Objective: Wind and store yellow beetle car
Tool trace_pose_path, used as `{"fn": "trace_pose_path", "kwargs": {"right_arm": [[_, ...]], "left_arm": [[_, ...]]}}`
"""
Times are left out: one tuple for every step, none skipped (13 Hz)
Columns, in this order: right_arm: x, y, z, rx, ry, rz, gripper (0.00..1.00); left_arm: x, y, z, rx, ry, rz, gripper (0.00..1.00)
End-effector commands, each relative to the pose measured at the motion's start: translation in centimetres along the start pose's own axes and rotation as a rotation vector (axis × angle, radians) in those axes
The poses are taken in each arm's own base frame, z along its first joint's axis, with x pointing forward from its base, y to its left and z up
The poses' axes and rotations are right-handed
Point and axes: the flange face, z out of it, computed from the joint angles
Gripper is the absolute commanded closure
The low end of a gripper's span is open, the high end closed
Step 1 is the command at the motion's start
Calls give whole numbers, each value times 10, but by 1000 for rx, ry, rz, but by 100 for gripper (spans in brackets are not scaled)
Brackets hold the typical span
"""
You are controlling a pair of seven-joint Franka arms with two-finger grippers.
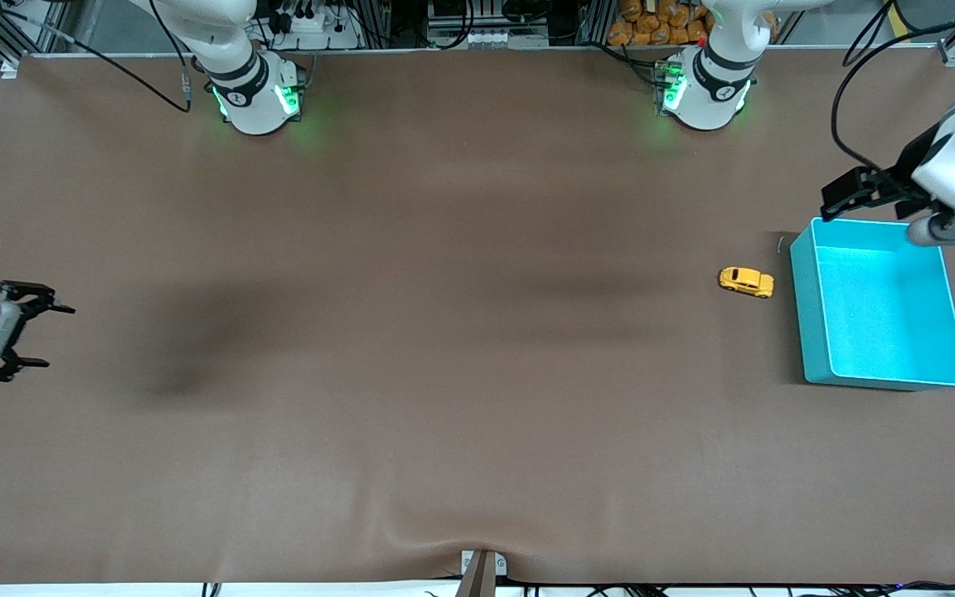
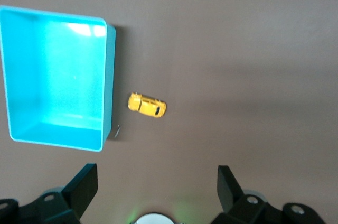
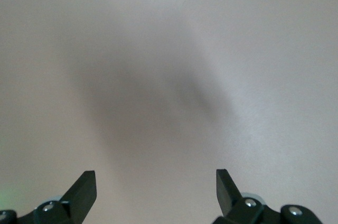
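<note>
The yellow beetle car [image 1: 747, 282] stands on its wheels on the brown table, just beside the turquoise bin [image 1: 809, 315], on the side toward the right arm's end. The bin is empty. My left gripper [image 1: 832, 201] is open and empty, up in the air over the bin's corner nearest the robot bases. In the left wrist view the car [image 2: 147, 105] and the bin [image 2: 108, 76] lie well ahead of the open left gripper [image 2: 157, 179]. My right gripper [image 1: 59, 337] is open and empty, moving at the right arm's end of the table; its wrist view shows the open gripper [image 3: 156, 182] over bare table.
A tiny grey scrap [image 1: 780, 242] lies on the table by the bin's corner, and also shows in the left wrist view [image 2: 117, 131]. The brown cloth [image 1: 444, 332] covers the whole table and is slightly wrinkled near the front edge.
</note>
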Motion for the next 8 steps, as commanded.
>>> {"fn": "trace_pose_path", "kwargs": {"right_arm": [[47, -38, -50, -46, 47, 188, 0], [65, -52, -60, -59, 52, 267, 0], [80, -63, -67, -70, 59, 333, 0], [91, -72, -73, -82, 58, 393, 0], [101, -79, -81, -96, 64, 429, 0], [109, -88, -92, -104, 68, 464, 0], [109, -96, -98, -93, 61, 525, 0], [108, -102, -102, -77, 54, 593, 0]], "left_arm": [[7, -2, 50, 16, -33, -81, 0], [10, -3, 68, 34, -31, -122, 0], [13, -3, 87, 55, -29, -165, 0], [16, -3, 102, 61, -26, -211, 0], [20, -2, 118, 59, -23, -250, 0], [21, -2, 135, 58, -21, -288, 0], [21, -2, 157, 57, -23, -326, 0], [20, -1, 177, 56, -23, -363, 0]]}}
